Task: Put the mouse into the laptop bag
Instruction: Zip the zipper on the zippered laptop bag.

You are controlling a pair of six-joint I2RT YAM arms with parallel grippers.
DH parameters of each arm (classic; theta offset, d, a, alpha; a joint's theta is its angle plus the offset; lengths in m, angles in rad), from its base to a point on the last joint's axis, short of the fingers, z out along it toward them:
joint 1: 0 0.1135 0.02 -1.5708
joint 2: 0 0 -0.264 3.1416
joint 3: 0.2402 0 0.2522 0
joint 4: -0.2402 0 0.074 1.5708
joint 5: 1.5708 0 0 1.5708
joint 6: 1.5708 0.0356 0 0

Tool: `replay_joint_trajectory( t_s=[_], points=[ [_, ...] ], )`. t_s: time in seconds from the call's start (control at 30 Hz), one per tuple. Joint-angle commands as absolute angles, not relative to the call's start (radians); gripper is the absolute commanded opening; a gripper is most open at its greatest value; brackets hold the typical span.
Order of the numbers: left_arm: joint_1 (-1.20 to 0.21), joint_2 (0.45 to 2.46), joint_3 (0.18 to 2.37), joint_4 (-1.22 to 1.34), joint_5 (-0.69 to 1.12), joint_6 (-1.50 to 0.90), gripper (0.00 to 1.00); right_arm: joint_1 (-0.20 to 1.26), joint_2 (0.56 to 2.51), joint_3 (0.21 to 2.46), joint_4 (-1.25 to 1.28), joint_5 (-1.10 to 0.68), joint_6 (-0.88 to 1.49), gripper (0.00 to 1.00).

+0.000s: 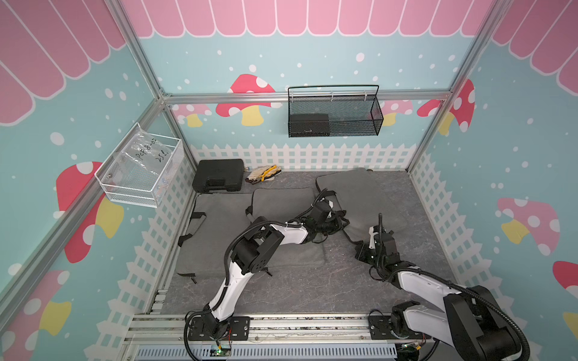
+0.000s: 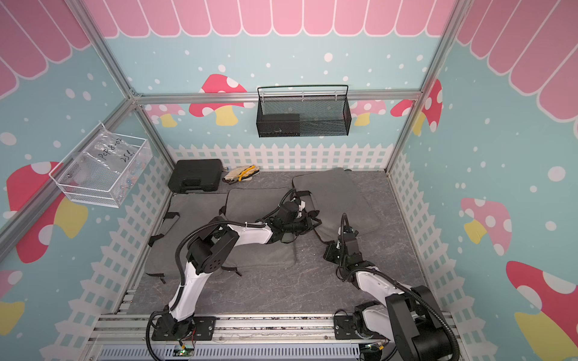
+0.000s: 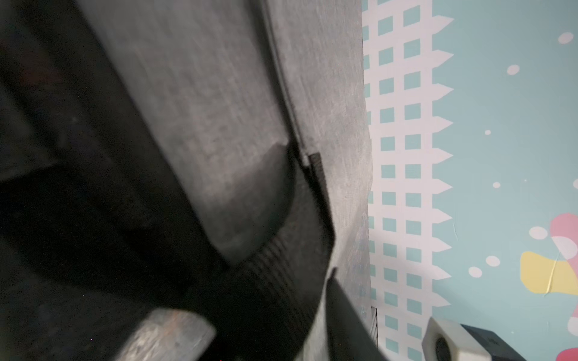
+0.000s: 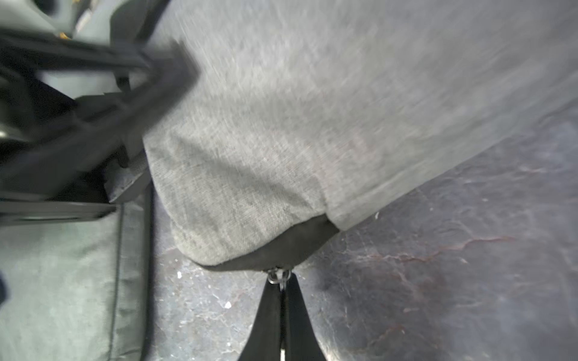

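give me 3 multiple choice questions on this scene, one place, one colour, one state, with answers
1. Where do the gloves lie? A in a wall basket; B beside the black case; C on the front rail.
2. What colour is the basket on the back wall? A white; B pink; C black.
3. How is the right gripper? A shut on a bag's zipper pull; B wide open in the air; C holding the gloves.
Answers: B, they lie right next to the case; C, its mesh is black; A, the right wrist view shows it pinched on the metal pull.
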State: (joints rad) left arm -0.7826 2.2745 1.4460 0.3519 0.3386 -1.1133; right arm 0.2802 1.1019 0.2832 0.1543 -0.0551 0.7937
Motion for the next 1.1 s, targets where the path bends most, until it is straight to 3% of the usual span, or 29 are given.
replay_joint_trajectory(
  t_s=[0.0,0.03,0.07,0.2,0.3,0.37,0.5,0.67,0.77,0.93,1.07],
  points=[
    [-0.735,2.241,1.470,0.333,0.345,-1.054,0.00,0.253,1.125,0.268,0.134,-0.049,0.777,0.00],
    [-0.739,2.238,1.467,0.331,0.346,-1.052,0.00,0.253,1.138,0.267,0.172,-0.073,0.765,0.00],
    [-0.746,2.233,1.460,0.329,0.345,-1.051,0.08,0.253,1.156,0.270,0.204,-0.096,0.755,0.00],
    [-0.794,2.199,1.388,0.351,0.304,-1.068,0.56,0.256,1.224,0.318,0.241,-0.128,0.720,0.00],
    [-0.849,2.186,1.328,0.382,0.269,-1.097,0.71,0.262,1.240,0.337,0.272,-0.138,0.712,0.00],
    [-0.882,2.194,1.303,0.408,0.253,-1.127,0.72,0.270,1.244,0.347,0.278,-0.139,0.711,0.00],
    [-0.916,2.224,1.286,0.457,0.255,-1.173,0.67,0.302,1.259,0.366,0.295,-0.133,0.713,0.00],
    [-0.914,2.207,1.267,0.439,0.230,-1.161,0.28,0.311,1.271,0.358,0.288,-0.083,0.730,0.00],
    [-0.906,2.177,1.247,0.416,0.212,-1.143,0.13,0.310,1.266,0.342,0.267,-0.045,0.738,0.00],
    [-0.894,2.124,1.210,0.406,0.195,-1.125,0.00,0.263,1.262,0.299,0.233,-0.012,0.769,0.00],
    [-0.893,2.101,1.185,0.427,0.202,-1.128,0.00,0.216,1.218,0.282,0.205,0.003,0.790,0.00]
  ],
)
